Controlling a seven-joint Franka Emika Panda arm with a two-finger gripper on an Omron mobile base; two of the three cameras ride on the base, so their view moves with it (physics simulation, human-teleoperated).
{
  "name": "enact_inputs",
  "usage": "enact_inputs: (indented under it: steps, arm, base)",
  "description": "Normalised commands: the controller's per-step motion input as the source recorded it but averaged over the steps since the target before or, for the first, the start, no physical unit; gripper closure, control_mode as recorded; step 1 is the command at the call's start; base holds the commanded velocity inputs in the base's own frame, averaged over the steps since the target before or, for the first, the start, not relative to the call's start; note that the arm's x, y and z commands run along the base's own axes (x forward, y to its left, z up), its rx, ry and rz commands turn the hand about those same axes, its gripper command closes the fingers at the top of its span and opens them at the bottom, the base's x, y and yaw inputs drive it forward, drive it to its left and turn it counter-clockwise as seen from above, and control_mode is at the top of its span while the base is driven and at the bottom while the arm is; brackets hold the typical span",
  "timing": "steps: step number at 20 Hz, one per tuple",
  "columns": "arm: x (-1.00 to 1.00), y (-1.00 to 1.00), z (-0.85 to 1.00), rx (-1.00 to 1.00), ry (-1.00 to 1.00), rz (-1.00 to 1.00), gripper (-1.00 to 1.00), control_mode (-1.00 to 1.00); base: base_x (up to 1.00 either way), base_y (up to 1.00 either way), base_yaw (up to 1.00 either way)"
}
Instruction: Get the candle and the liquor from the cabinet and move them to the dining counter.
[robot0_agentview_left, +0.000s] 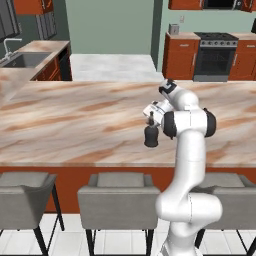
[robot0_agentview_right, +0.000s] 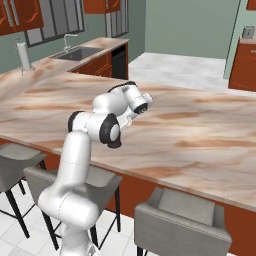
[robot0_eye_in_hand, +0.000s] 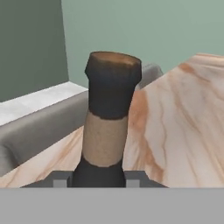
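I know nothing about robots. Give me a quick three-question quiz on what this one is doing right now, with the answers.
1. True or false: the gripper is shut on the liquor.
2. What lies beneath the liquor: (a) the sink, (b) the dining counter, (c) the stove?
3. Fill in: in the hand view, the bottle's neck ends in a brownish ____.

Key
1. True: the fingers clamp its neck, and the liquor hangs upright.
2. (b): it is by the counter's near edge, above the grey stools; whether it touches the top cannot be told.
3. Cap.
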Motion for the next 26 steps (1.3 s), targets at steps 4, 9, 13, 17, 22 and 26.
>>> enact_inputs:
  steps: [4,9,13,17,22,26]
  arm:
    - [-0.03,-0.02,-0.38,0.0,-0.12,0.0,1.0,-1.0]
    - [-0.01,0.0,-0.38,0.0,-0.11,0.0,-1.0,-1.0]
    - [0.0,0.0,-0.32,0.0,-0.11,0.0,-1.0,-1.0]
    - [0.0,-0.01,-0.3,0.0,-0.13,0.0,-1.0,-1.0]
    - [0.0,-0.11,-0.23,0.0,-0.11,0.0,-1.0,-1.0]
    - [0.0,-0.17,-0.19,0.0,-0.08,0.0,-1.0,-1.0]
  base:
    - [0.0,0.0,0.0]
    - [0.0,0.0,0.0]
    - [0.0,0.0,0.0]
    - [0.0,0.0,0.0]
    - [0.0,0.0,0.0]
    - [0.0,0.0,0.0]
